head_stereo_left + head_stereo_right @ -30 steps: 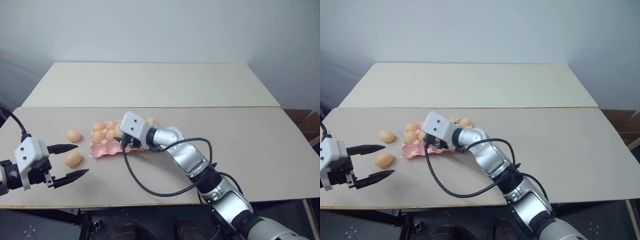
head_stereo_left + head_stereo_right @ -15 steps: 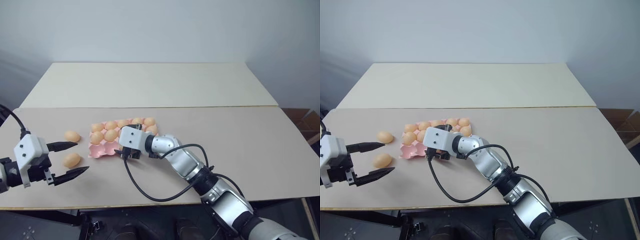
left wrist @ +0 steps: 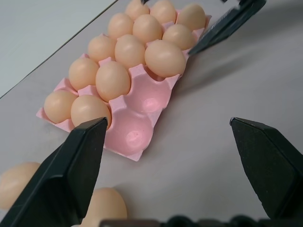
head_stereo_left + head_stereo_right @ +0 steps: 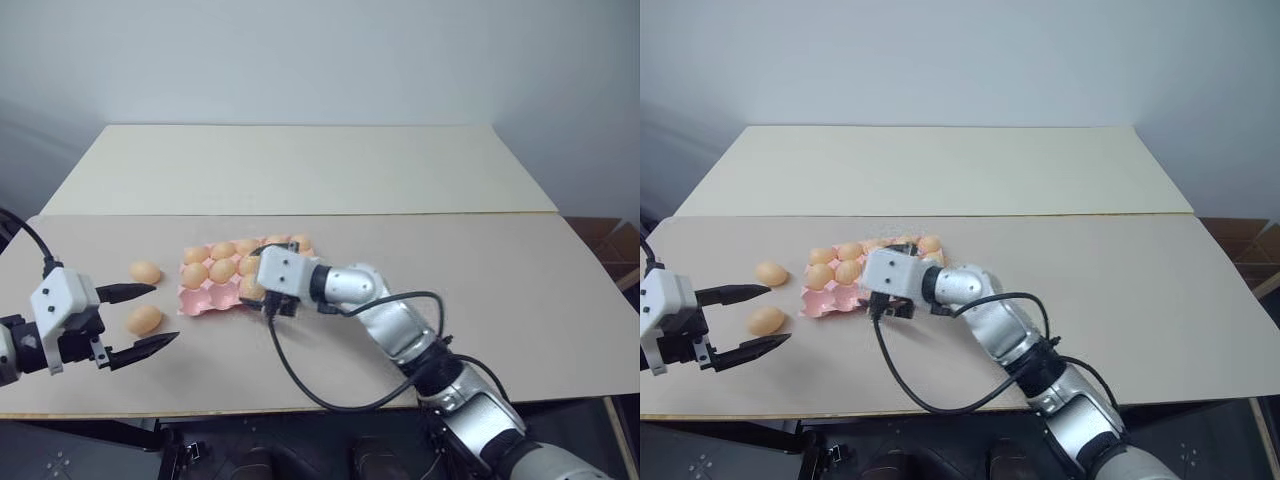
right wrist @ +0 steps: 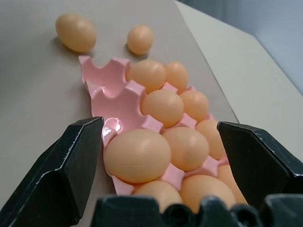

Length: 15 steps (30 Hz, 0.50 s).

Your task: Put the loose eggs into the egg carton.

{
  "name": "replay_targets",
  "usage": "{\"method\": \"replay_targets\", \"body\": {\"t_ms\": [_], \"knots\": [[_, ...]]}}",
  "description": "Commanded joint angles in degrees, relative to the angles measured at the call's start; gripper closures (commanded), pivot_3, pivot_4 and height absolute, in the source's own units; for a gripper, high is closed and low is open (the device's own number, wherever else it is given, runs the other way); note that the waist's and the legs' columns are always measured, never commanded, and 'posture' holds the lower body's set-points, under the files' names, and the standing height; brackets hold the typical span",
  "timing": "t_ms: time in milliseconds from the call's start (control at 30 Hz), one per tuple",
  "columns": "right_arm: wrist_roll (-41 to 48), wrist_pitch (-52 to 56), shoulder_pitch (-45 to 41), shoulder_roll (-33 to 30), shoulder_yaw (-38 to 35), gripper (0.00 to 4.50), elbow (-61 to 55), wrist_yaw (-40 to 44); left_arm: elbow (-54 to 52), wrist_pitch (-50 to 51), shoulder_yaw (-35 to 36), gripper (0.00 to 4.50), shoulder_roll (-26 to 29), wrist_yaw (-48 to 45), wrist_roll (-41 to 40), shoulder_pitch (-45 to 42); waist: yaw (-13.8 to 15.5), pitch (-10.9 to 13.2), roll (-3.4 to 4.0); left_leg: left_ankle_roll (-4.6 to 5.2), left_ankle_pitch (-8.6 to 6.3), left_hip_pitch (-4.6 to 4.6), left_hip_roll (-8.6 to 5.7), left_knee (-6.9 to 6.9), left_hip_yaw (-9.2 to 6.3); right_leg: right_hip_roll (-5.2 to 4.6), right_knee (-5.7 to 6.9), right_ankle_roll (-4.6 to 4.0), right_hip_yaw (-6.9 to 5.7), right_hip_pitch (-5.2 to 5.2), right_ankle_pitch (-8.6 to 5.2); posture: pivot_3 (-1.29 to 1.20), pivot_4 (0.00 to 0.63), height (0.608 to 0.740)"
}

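The pink egg carton (image 4: 200,298) lies on the table, most cups filled with tan eggs and two cups at its left front corner bare (image 3: 142,101). Two loose eggs (image 4: 145,272) (image 4: 144,319) rest on the table left of the carton. My left gripper (image 4: 163,314) hovers open beside the nearer loose egg, nothing between its fingers. At the carton's front right, my right gripper (image 5: 158,125) is open. Its fingers (image 5: 71,175) stand wide on either side of an egg (image 5: 137,156) that sits in a front-row cup, and they do not touch it.
The carton sits on the nearer, grey-beige table (image 4: 520,300); a second cream table (image 4: 300,165) adjoins it behind, up to the wall. A black cable (image 4: 300,380) loops from my right wrist over the table in front of the carton.
My right gripper has opened, left an egg in a front-row cup and moved slightly to the right, still covering part of the carton. The left arm has kept still.
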Motion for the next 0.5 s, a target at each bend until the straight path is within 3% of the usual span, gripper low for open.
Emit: {"method": "replay_targets", "body": {"t_ms": [33,267,500], "knots": [[6.1,6.8,1.7,-4.6,-5.8,0.04,-10.8,5.0,-2.9,-0.8,2.6,0.00,-0.7,0.8,0.0,1.7,0.0,0.0,0.00,0.00,0.00,-0.01,0.00,0.00,0.00,0.00,0.00,0.00,-0.01,0.00,0.00,0.00,0.150,0.740],[14.1,13.5,6.3,-18.8,-12.8,0.04,-20.4,13.0,-5.2,-1.1,4.0,0.00,-3.4,2.4,0.7,6.7,0.2,0.0,-0.01,0.00,0.00,0.05,0.00,0.00,0.01,0.00,-0.04,0.00,0.00,0.06,0.00,0.00,0.150,0.740],[29.5,16.7,10.1,-31.9,-21.8,0.04,-23.9,26.3,-5.3,-1.5,4.3,0.00,-3.7,3.1,1.0,7.7,0.8,0.0,-0.02,0.02,-0.01,0.06,0.00,-0.01,0.01,0.01,-0.17,0.00,-0.01,0.13,-0.01,0.00,0.150,0.740]]}}
